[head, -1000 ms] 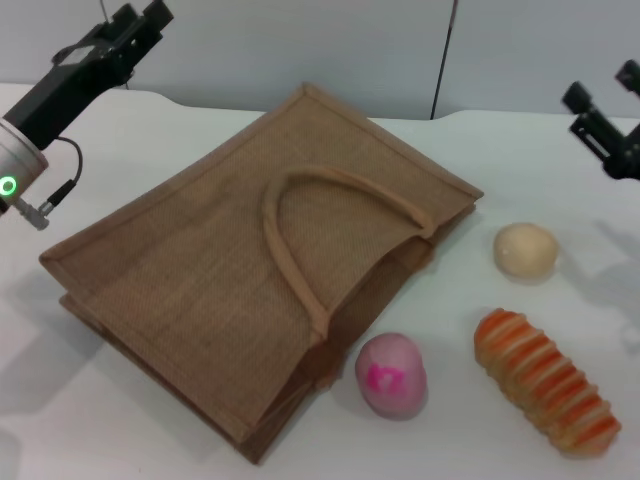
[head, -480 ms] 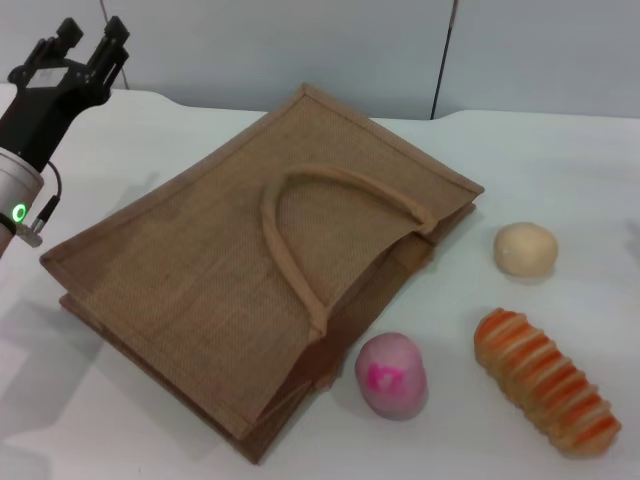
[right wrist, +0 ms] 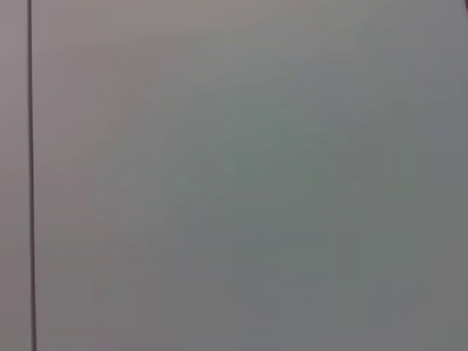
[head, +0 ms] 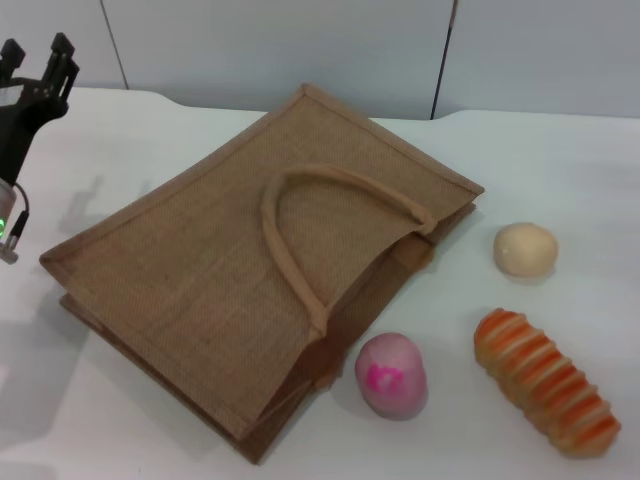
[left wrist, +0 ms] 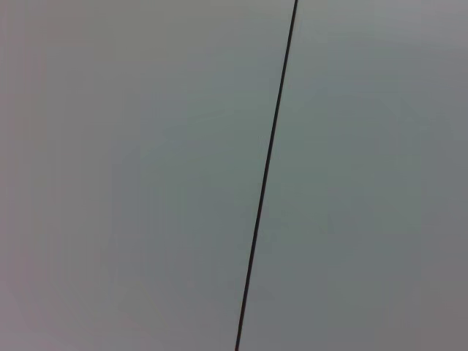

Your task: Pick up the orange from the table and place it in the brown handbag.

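Overhead, from the head view, the brown handbag (head: pixel 220 280) lies flat on the white table (head: pixel 560 170), one looped handle (head: pixel 300 230) arched across its upper face and its open mouth turned toward the robot's right. The orange (head: pixel 391 375), a smooth roundish fruit that shows pinkish with a magenta blotch, sits on the table just beside the bag's near right corner, outside the bag and gripped by nothing. A ridged orange-and-cream striped oblong (head: pixel 547 395) lies to the right of it, and a small beige ball (head: pixel 525 249) rests farther back, near the bag's right edge. The left gripper (head: pixel 35 55) hangs at the far left edge of the scene, raised above the table and well apart from the fruit, its two fingers spread and empty. The right gripper is out of frame.

From the left wrist, only a grey wall panel (left wrist: pixel 146 175) appears, crossed by a thin dark seam (left wrist: pixel 267 175).

From the right wrist, the same plain grey wall (right wrist: pixel 256 175) fills the frame, with a dark seam (right wrist: pixel 30 175) along one side; neither picture shows fingers.
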Robot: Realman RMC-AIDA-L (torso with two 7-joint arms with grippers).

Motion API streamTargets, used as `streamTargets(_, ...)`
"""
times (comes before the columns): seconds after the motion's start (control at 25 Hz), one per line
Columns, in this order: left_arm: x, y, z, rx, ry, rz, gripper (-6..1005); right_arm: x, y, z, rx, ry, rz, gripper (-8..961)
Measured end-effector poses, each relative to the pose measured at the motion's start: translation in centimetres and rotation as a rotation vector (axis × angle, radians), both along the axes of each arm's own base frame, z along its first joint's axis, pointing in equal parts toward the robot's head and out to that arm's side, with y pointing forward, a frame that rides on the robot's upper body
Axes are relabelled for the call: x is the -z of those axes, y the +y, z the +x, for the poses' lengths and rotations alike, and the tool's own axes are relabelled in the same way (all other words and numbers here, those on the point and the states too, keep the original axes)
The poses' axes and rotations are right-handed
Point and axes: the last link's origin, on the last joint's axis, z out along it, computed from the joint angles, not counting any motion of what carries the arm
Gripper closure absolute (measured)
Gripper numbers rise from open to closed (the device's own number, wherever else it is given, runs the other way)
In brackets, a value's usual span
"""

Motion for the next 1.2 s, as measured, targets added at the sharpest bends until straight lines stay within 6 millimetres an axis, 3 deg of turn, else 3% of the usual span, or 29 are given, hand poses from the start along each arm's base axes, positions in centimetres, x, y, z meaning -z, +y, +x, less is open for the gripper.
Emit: streamTargets(1.2, -0.62, -0.15, -0.12, 0.0, -0.013, 0.037, 352, 0.0, -0.62, 0.46, 0.007, 0.014, 0.0, 202)
